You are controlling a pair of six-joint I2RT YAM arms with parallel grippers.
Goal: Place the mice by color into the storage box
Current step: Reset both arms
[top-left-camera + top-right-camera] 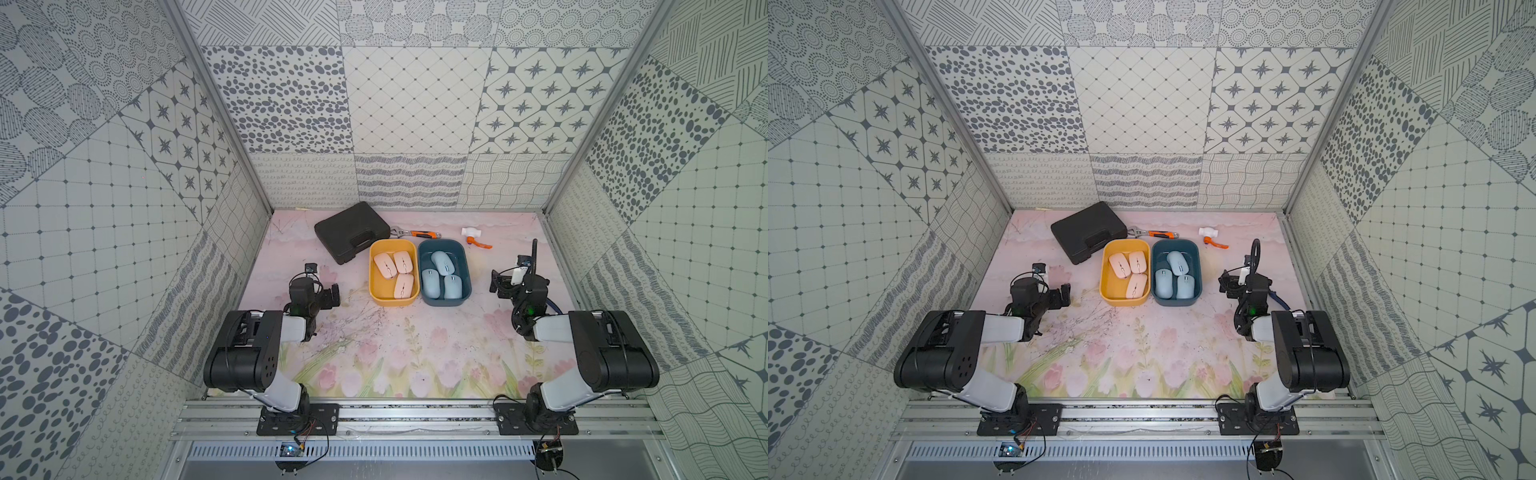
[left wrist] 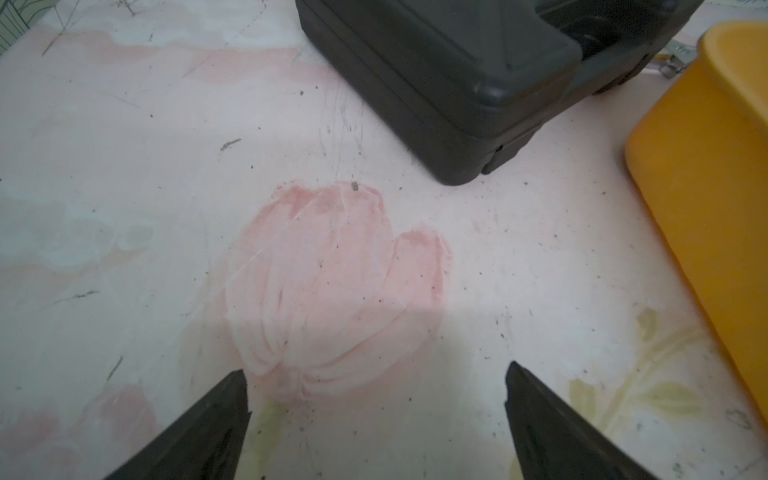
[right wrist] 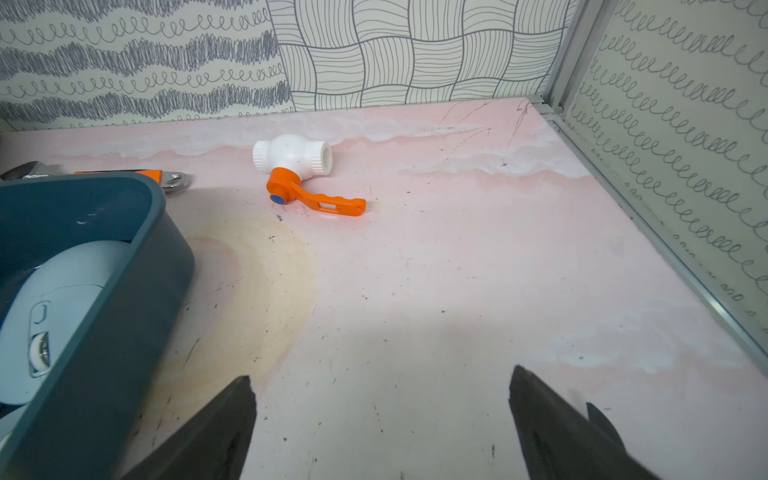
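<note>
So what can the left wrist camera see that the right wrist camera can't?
Only the left wrist view: the black case, the side of the yellow box and a printed pink tulip.
Only the right wrist view: the white valve with its orange handle, and the blue box with a light blue mouse inside.
Both: the pink table and an open, empty gripper, the left gripper in one, the right gripper in the other.

Table, yellow bin, blue bin, case, wrench, valve

Teal bin half-hides one blue mouse.
</note>
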